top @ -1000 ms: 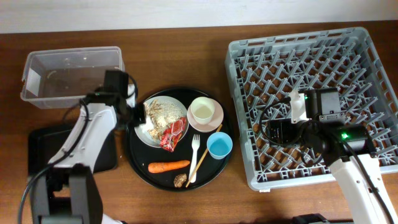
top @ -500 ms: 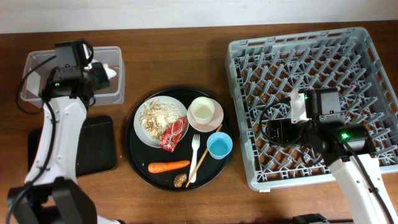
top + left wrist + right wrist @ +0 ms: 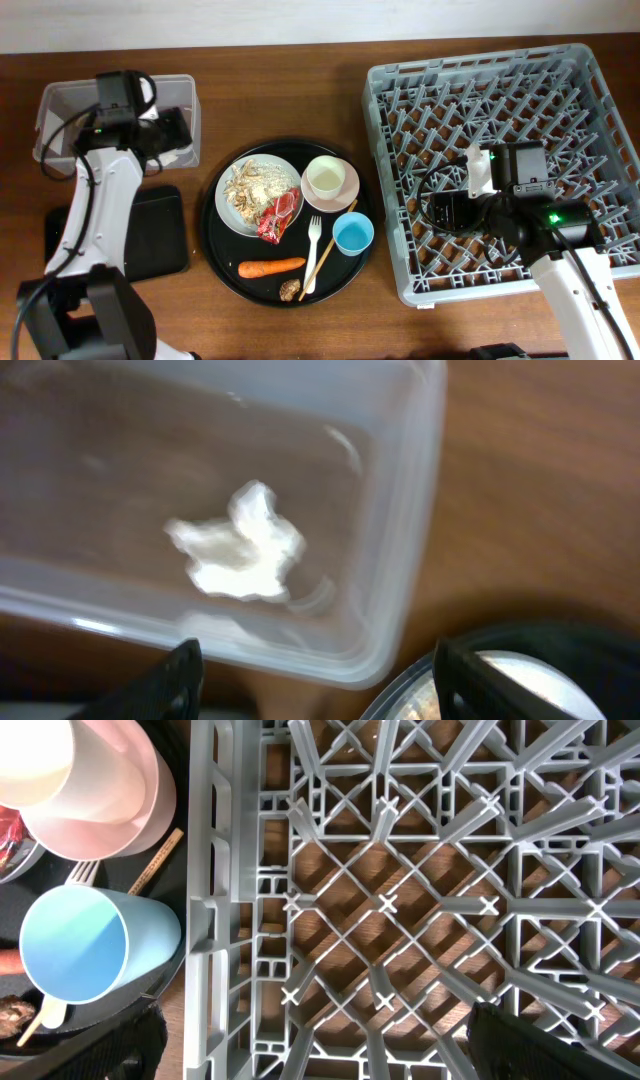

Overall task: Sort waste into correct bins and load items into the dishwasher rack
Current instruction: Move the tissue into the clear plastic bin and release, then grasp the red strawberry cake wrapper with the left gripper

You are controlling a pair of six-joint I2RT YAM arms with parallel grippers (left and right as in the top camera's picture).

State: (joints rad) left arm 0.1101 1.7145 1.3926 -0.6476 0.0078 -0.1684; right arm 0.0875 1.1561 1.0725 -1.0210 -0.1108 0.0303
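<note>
Sorting waste: tissue (image 3: 238, 550) lies in tub (image 3: 405, 540), left claw (image 3: 318, 675) apart above it, right claw (image 3: 315, 1045) apart too. Next I'd take the wrapper (image 3: 279, 215), plate's (image 3: 230, 217) 5 o'clock.

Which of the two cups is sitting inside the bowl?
The white cup: it sits in the pale pink bowl, while the small blue cup stands by itself on the round black tray.

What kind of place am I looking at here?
Likely a bench staged as a kitchen clean-up station: a wooden table bearing a grey dishwasher rack, a round tray holding a food-strewn plate, and a clear tub.
</note>
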